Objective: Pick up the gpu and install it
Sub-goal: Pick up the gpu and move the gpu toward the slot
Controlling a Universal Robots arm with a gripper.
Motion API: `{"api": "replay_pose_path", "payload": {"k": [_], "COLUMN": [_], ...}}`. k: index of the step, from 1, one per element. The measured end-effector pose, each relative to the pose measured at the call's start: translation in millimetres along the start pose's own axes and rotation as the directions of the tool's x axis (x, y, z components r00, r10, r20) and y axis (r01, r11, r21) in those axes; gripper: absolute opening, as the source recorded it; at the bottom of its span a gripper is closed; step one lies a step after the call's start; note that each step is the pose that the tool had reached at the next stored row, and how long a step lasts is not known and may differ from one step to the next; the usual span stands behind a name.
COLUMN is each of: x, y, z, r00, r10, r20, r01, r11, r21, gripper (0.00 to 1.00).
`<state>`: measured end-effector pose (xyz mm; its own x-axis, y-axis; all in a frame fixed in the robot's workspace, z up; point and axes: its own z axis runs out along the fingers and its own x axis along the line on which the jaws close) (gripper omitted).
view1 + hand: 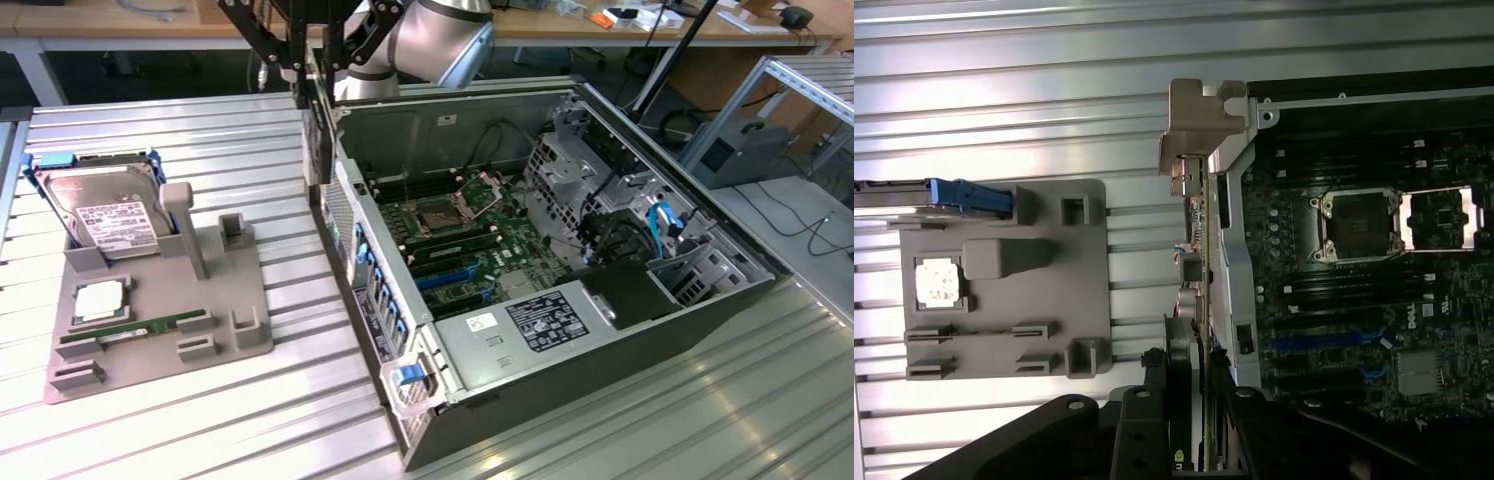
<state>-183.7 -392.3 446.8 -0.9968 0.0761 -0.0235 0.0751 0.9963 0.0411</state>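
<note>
At the exterior view's left, the grey tray (247,330) sits on the surface (267,420). Right of it, by the left wall of the computer case (400,130), the jaws of the gripper (310,85) pinch the gpu (320,145), which hangs upright. I'd keep it plumb, with the bracket clear of that wall.
</note>
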Motion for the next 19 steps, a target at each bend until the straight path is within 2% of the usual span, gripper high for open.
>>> {"api": "replay_pose_path", "payload": {"k": [8,19], "x": [-6.3,-20.9], "y": [0.5,1.6], "z": [0.1,0.6], "r00": [1.0000,1.0000], "r10": [0.000,0.000], "r20": [0.0000,0.0003], "r01": [0.000,0.000], "r11": [1.0000,1.0000], "r21": [0.0007,0.0045], "gripper": [0.27,0.27]}}
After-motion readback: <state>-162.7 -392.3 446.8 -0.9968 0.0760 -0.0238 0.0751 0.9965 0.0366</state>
